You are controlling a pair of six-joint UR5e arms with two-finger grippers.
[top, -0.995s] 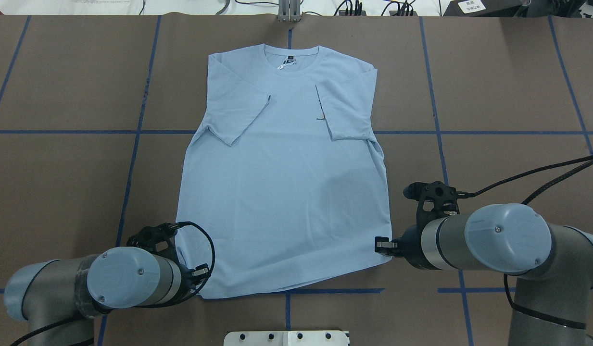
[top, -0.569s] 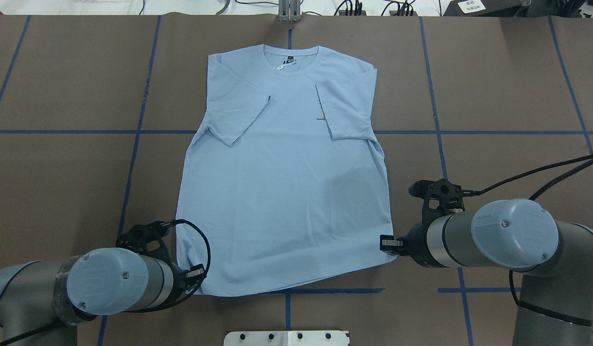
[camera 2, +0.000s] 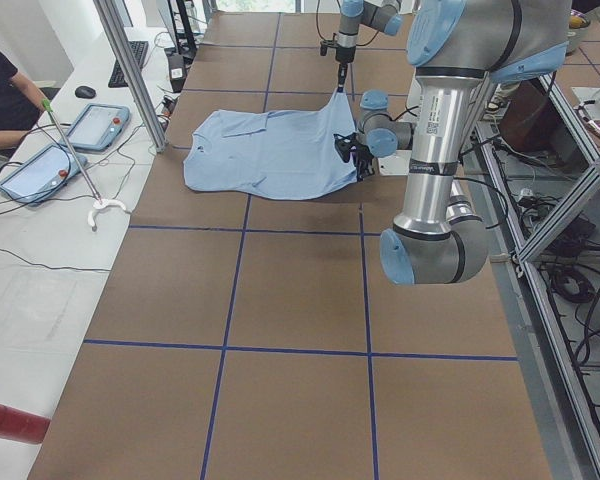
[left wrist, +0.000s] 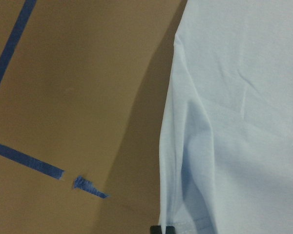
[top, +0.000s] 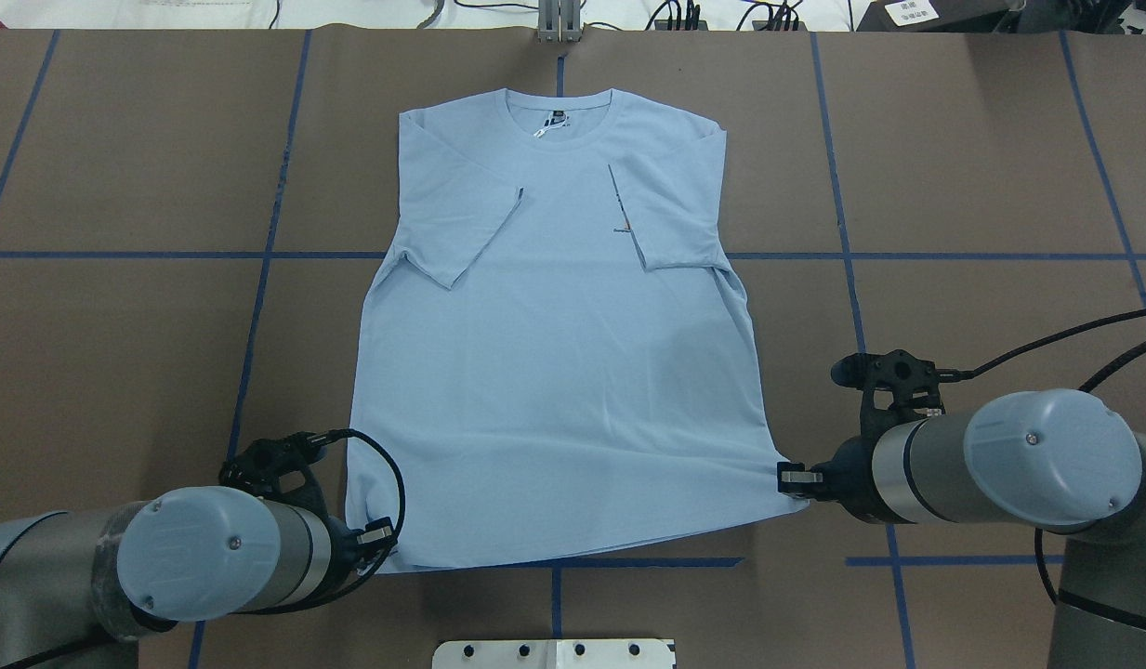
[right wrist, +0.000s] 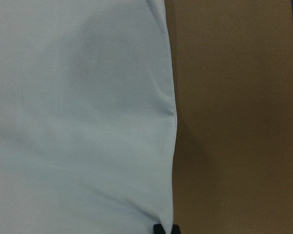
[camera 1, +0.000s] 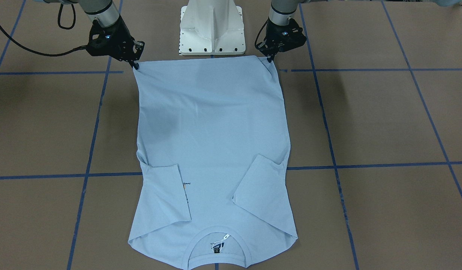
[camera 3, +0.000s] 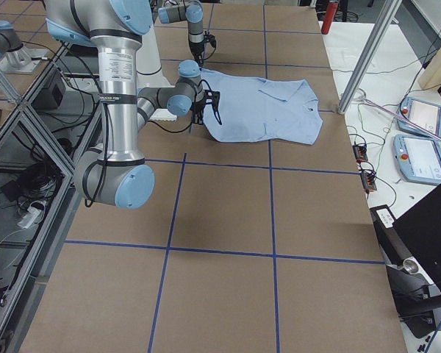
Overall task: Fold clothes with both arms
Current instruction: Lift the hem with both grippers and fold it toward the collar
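Observation:
The light blue T-shirt lies flat on the brown table, collar at the far side, both sleeves folded inward. The right sleeve partly covers the small chest print. My left gripper is shut on the near left hem corner. My right gripper is shut on the near right hem corner, and the hem is stretched between them. In the front view the left gripper and right gripper pinch the shirt at its top corners. The wrist views show cloth running into the closed fingertips.
The white pedestal base stands just behind the hem, between the arms. Blue tape lines grid the brown table. A metal post stands at the far edge. Tablets and an operator sit beyond that edge.
The left gripper rose a little. The right gripper moved right, pulling its hem corner with it. The hem is now taut and the lower part of the shirt has shifted slightly to the right.

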